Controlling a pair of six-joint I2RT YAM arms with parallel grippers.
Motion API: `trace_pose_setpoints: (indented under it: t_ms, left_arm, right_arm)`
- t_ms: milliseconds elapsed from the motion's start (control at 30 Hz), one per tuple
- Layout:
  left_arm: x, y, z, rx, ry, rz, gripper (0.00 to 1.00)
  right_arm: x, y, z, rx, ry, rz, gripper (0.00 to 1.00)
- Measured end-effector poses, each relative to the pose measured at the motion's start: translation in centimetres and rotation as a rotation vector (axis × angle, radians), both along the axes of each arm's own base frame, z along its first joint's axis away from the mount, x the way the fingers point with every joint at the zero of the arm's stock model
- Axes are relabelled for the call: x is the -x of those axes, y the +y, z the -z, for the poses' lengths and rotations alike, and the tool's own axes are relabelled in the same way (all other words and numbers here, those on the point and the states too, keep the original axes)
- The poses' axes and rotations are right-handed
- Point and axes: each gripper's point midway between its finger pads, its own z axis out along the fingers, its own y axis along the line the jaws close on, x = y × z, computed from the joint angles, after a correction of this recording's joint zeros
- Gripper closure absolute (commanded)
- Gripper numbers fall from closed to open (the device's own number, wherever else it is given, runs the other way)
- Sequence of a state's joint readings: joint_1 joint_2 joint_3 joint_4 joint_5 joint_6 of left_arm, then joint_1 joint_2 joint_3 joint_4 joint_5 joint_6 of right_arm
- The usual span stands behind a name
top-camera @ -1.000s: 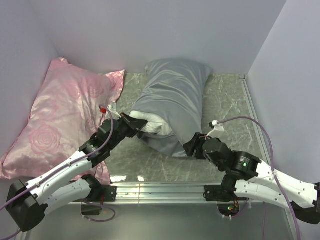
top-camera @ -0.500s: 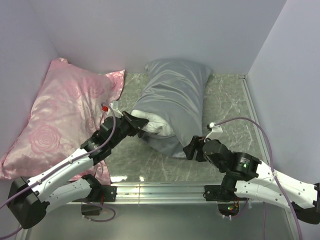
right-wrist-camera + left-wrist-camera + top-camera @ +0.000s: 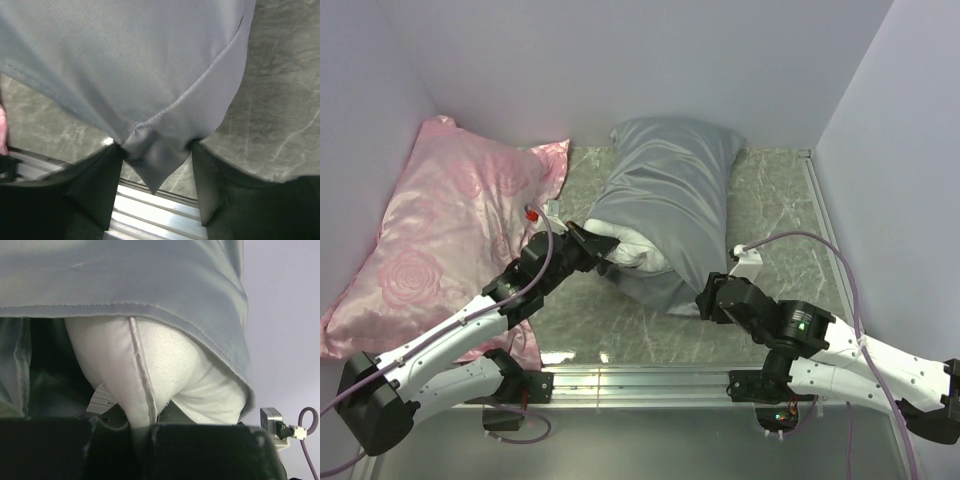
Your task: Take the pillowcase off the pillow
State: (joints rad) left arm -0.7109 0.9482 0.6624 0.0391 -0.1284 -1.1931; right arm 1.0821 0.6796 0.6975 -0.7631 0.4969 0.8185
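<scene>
The grey-blue satin pillowcase (image 3: 670, 190) lies on the marble table, still over the white pillow (image 3: 628, 250), which bulges out of its open near-left end. My left gripper (image 3: 592, 246) is shut on a corner of the pillow (image 3: 165, 370); in the left wrist view (image 3: 142, 422) the piped seam runs down between the jaws, under the pillowcase hem (image 3: 150, 315). My right gripper (image 3: 706, 298) is open at the pillowcase's near right corner. In the right wrist view (image 3: 156, 145) that bunched corner (image 3: 155, 160) sits between the spread fingers and touches both.
A pink rose-patterned satin pillow (image 3: 450, 230) lies against the left wall, beside my left arm. Walls close the table in on the left, back and right. An aluminium rail (image 3: 640, 380) runs along the near edge. A white label (image 3: 102, 399) shows under the pillow.
My right gripper has shifted slightly right and nearer along the pillowcase's near corner. My left gripper keeps its hold on the pillow and has barely moved.
</scene>
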Motion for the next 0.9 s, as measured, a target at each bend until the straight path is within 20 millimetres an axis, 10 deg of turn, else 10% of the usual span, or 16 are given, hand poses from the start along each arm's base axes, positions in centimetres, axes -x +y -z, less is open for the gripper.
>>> trace_pose_setpoints:
  t_ms: [133, 600, 900]
  left_arm:
    - [0.2, 0.2, 0.0, -0.009, 0.004, 0.001, 1.0]
    - [0.9, 4.4, -2.0, 0.015, 0.01, 0.014, 1.0]
    - [2.0, 6.5, -1.5, 0.007, 0.049, 0.042, 1.0]
  right_arm:
    - [-0.5, -0.4, 0.0, 0.02, -0.014, 0.03, 1.0]
    - [-4.6, -7.3, -4.7, -0.1, -0.119, 0.389, 1.0]
    - [-9.5, -8.8, 0.0, -0.149, -0.011, 0.476, 1.0]
